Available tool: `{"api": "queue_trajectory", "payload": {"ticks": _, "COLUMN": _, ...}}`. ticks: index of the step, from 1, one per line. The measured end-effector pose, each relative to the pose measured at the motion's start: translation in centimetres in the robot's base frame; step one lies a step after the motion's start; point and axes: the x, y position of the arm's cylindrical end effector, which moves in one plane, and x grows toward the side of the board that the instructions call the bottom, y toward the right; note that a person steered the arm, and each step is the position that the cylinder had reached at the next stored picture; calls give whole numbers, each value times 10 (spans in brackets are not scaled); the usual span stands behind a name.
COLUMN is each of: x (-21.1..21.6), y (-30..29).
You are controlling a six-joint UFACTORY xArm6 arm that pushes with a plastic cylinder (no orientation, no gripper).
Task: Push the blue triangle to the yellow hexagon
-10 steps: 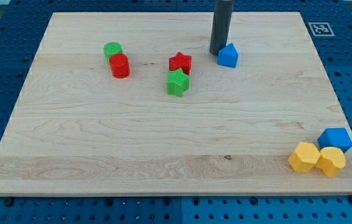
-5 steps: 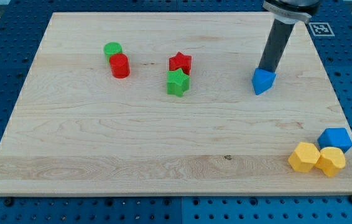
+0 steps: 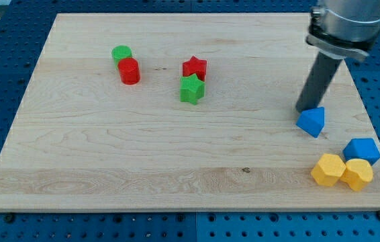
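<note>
The blue triangle (image 3: 312,122) lies on the wooden board (image 3: 176,154) at the view's right. My tip (image 3: 305,109) touches its upper left side, the dark rod rising toward the view's top right. The yellow hexagon (image 3: 328,169) sits near the board's bottom right corner, a short gap below and to the right of the triangle. A second yellow block (image 3: 358,174) touches it on its right.
A blue block (image 3: 362,151) sits just above the yellow pair. A red star (image 3: 195,68) and a green star (image 3: 191,89) stand mid-board. A green cylinder (image 3: 121,54) and a red cylinder (image 3: 129,70) stand at the upper left.
My tip has pushed the blue triangle down and to the right, from the board's upper middle toward the yellow blocks. The other blocks have not moved.
</note>
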Motion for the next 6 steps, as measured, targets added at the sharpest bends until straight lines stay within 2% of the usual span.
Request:
{"api": "queue_trajectory", "payload": {"ticks": 2, "x": 0, "y": 5}}
{"api": "queue_trajectory", "payload": {"ticks": 4, "x": 35, "y": -3}}
{"api": "queue_trajectory", "payload": {"ticks": 6, "x": 43, "y": -2}}
